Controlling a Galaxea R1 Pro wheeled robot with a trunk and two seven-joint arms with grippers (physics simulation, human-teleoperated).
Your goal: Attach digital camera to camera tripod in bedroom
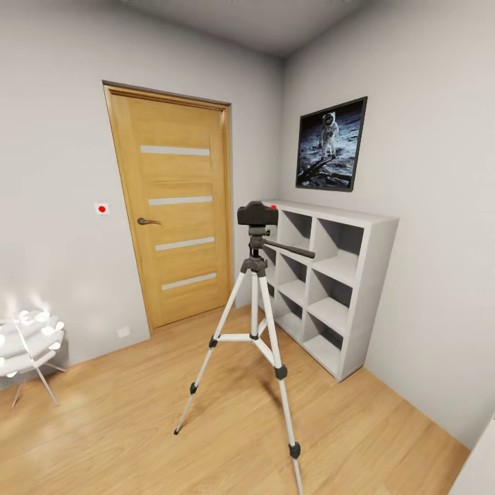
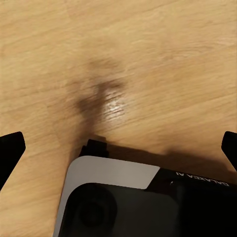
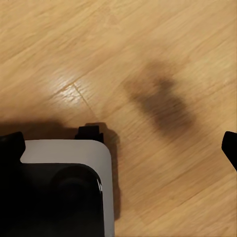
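In the head view, the camera tripod (image 1: 254, 323) stands on the bedroom's wood floor, its silver-white legs spread and its pan handle (image 1: 292, 249) pointing right. The small black digital camera (image 1: 258, 214) sits on top of the tripod's head. In the left wrist view, my left gripper (image 2: 118, 148) hangs open over bare floor, with one dark fingertip (image 2: 10, 148) at each side edge. My right gripper (image 3: 121, 145) is open in the same way above the planks in the right wrist view. Nothing lies between either pair of fingers.
An oak door (image 1: 175, 206) is behind the tripod and a white cube shelf (image 1: 337, 289) stands just to its right, under an astronaut picture (image 1: 331, 143). A white wire chair (image 1: 27, 344) is at the left. The robot's own white and black base (image 2: 113, 202) shows below both wrists.
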